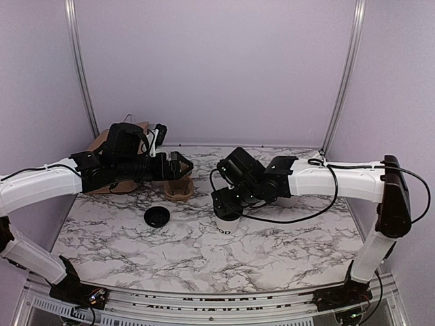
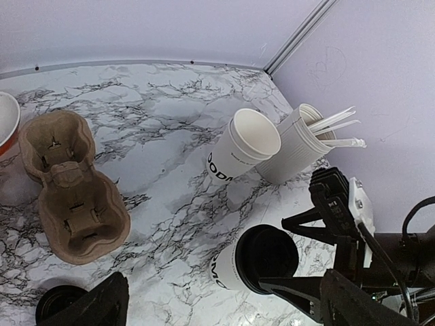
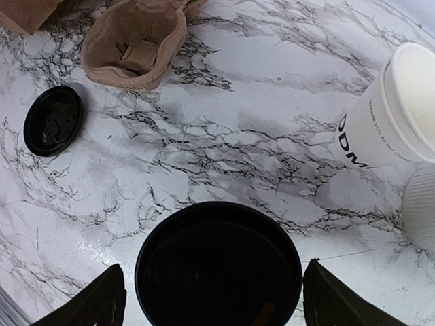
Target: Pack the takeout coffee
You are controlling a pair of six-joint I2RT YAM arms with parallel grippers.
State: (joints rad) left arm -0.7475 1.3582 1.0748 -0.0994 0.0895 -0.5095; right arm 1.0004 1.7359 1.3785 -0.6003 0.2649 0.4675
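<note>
Right wrist: cup point(image 3: 217, 238) is being straddled by the right gripper point(image 3: 214, 266) (jaws apart); left gripper point(image 2: 224, 285) is being held open.

Two white paper cups with black lettering: the dark-topped cup point(image 2: 251, 261) low in the left wrist frame, and the open cup point(image 2: 243, 144) right of centre, possibly a nested stack. One loose black lid point(image 1: 157, 216). One cardboard carrier point(image 2: 71, 193) with two wells. One ribbed white tub point(image 2: 289, 153) of thin white utensils point(image 2: 336, 132), too bunched to count. One brown paper bag point(image 1: 100, 144). One red-rimmed bowl point(image 2: 5, 119), cropped at the left edge.
</note>
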